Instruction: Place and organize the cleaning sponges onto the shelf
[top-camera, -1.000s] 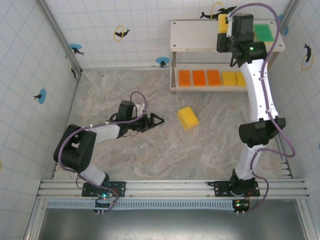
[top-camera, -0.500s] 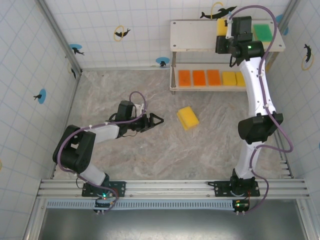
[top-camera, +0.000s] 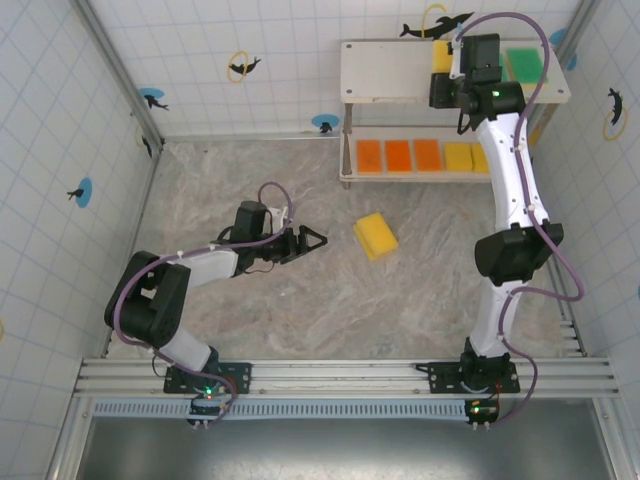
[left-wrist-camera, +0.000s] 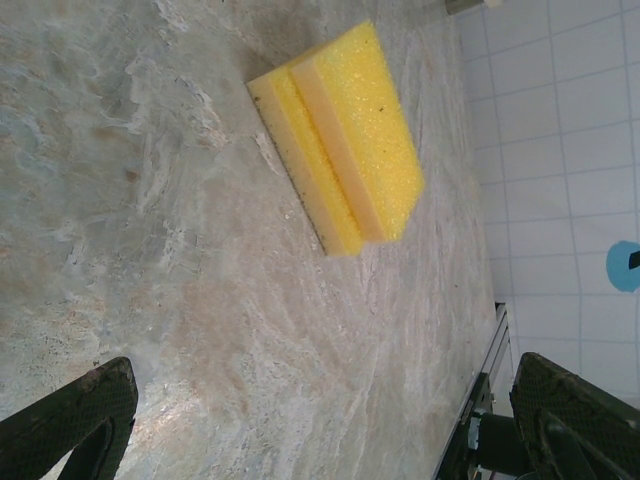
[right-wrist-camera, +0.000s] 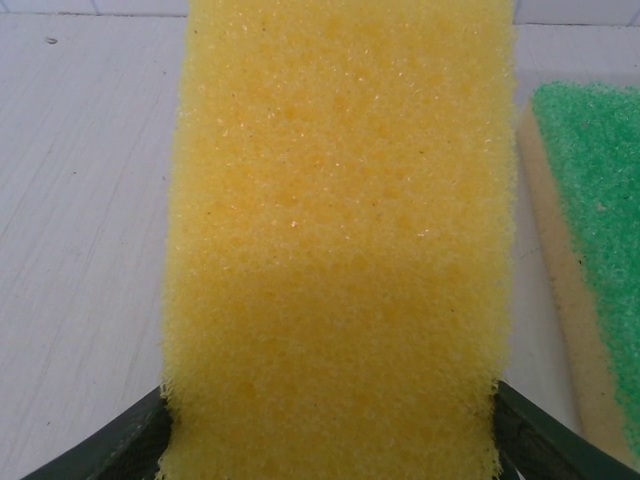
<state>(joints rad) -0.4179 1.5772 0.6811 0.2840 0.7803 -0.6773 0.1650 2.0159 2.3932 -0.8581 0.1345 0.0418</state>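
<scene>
Yellow sponge (right-wrist-camera: 340, 230) lies flat on the top board (right-wrist-camera: 80, 200) of the shelf (top-camera: 400, 75), upper right in the overhead view, with a green-faced sponge (right-wrist-camera: 590, 220) just beside it. The right gripper (right-wrist-camera: 330, 445) flanks its near end, a finger (right-wrist-camera: 130, 455) at each lower corner; I cannot tell whether they press it. The right arm (top-camera: 510, 190) stretches up the frame, wrist over that board. Overhead, the lower board carries 3 orange sponges (top-camera: 399, 155) and 2 yellow ones (top-camera: 458, 157) in a row. A loose yellow sponge (top-camera: 375, 236) lies mid-frame on the marbled table (top-camera: 300, 330). The left gripper (top-camera: 310, 241), low and level, points at it, jaws wide and empty.
</scene>
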